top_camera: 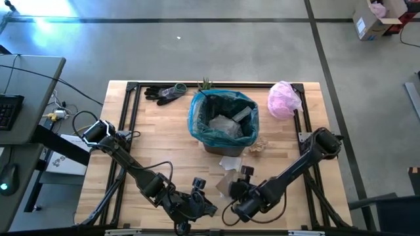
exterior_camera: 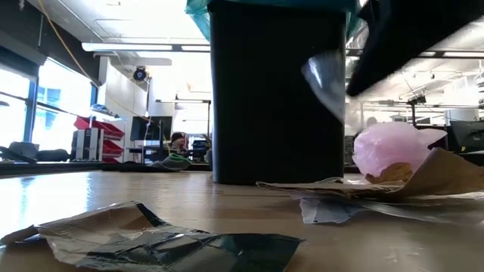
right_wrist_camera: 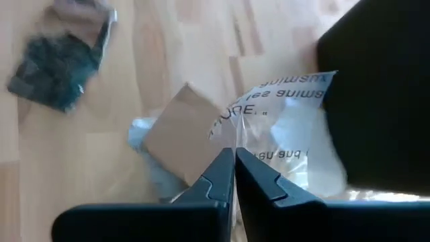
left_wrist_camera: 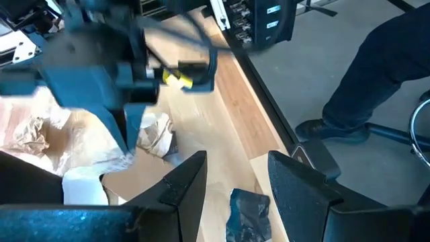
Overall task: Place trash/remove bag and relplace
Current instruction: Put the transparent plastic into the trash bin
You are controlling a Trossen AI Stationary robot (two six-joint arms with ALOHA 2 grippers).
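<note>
The right claw (right_wrist_camera: 234, 176) is pinched shut on a thin clear printed wrapper (right_wrist_camera: 289, 128) at lower centre of the high view. The left claw (left_wrist_camera: 235, 176) hangs parted beside it, holding nothing. The wrinkled teal bag (top_camera: 197, 115) lines the black bin (exterior_camera: 276, 98) at mid-worktop (top_camera: 157, 137)

Place: robotics lab in an open-plan office or workshop hall.
Floor: bare grey concrete (top_camera: 197, 46) with dark seams.
Bench: wooden table (top_camera: 164, 141) in a black metal frame, with two arms mounted.
Side desk: keyboard (top_camera: 8, 110), cables, mouse.
Ceiling: long strip lights (exterior_camera: 136, 47), exposed ducting.
Background: red shelves (exterior_camera: 102, 132), monitors (exterior_camera: 147, 128), a seated person (exterior_camera: 178, 141).
Storage: cardboard box (top_camera: 375, 18) on the floor.
</note>
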